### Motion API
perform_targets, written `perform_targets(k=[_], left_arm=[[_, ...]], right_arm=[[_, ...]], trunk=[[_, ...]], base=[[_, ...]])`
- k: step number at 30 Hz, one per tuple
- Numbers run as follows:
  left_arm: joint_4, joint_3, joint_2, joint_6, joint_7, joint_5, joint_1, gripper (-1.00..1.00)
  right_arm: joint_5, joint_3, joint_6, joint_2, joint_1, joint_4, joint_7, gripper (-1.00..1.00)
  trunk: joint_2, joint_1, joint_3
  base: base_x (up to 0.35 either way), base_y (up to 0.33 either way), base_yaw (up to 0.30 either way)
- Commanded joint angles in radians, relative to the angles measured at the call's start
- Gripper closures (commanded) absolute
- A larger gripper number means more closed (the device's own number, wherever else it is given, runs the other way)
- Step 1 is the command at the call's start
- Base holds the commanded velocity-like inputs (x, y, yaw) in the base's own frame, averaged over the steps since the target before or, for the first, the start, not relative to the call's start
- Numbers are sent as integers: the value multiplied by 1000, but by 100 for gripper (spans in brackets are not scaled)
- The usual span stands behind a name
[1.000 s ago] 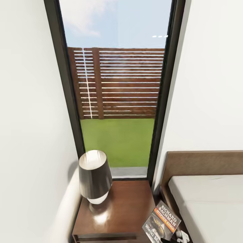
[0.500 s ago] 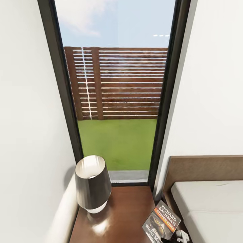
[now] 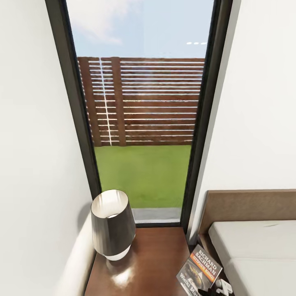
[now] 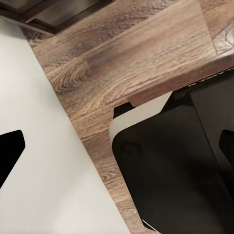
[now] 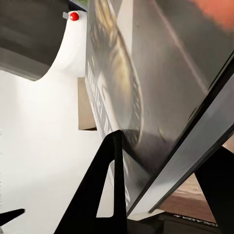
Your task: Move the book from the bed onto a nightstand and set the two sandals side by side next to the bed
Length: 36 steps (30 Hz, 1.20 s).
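Observation:
The book (image 3: pixel 199 271), dark grey with an orange band, hangs tilted at the right front corner of the dark brown nightstand (image 3: pixel 152 259), beside the bed (image 3: pixel 255 250). My right gripper (image 3: pixel 218 287) is shut on its lower edge. In the right wrist view the book (image 5: pixel 146 73) is clamped between the black fingers (image 5: pixel 105 190). My left gripper (image 4: pixel 117 146) is open over the wood-plank floor (image 4: pixel 131 53) and holds nothing. The sandals are out of view.
A dark lamp (image 3: pixel 113 224) with a white base stands on the nightstand's left half. Behind it is a tall dark-framed window (image 3: pixel 144 123), with white walls on both sides. The robot's black base (image 4: pixel 175 170) shows in the left wrist view.
The head camera moved closer to the nightstand, then held still. In the last half second the book sank slightly down and to the right in my right gripper.

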State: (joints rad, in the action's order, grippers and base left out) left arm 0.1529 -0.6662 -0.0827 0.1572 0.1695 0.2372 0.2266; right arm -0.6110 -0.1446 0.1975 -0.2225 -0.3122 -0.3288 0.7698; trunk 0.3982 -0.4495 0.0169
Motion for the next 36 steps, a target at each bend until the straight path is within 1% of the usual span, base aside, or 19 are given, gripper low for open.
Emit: perform_targets(k=[1, 20, 23, 29, 32, 36], left_arm=[[2, -9, 0, 5, 5, 10, 0, -100], [3, -8, -3, 5, 7, 10, 0, -100], [4, -8, -3, 5, 12, 10, 0, -100], [13, -8, -3, 5, 25, 10, 0, -100], [20, -7, -4, 5, 28, 10, 0, -100], [25, -7, -3, 5, 30, 10, 0, -100]], right_arm=[[-11, -4, 8, -1, -1, -1, 1, 100], [-11, -5, 14, 0, -1, -3, 13, 100], [-11, -5, 46, -1, -6, -3, 15, 100], [-1, -7, 162, 1, -44, -5, 15, 100], [1, -8, 194, 2, -70, -6, 12, 100], [3, -9, 214, 3, -104, -6, 10, 100]], trunk=[[2, -1, 2], [2, -1, 2], [2, -1, 2], [2, -1, 2], [2, -1, 2], [2, -1, 2]], base=[[1, 0, 0], [0, 0, 0], [0, 0, 0], [0, 0, 0], [0, 0, 0], [0, 0, 0]])
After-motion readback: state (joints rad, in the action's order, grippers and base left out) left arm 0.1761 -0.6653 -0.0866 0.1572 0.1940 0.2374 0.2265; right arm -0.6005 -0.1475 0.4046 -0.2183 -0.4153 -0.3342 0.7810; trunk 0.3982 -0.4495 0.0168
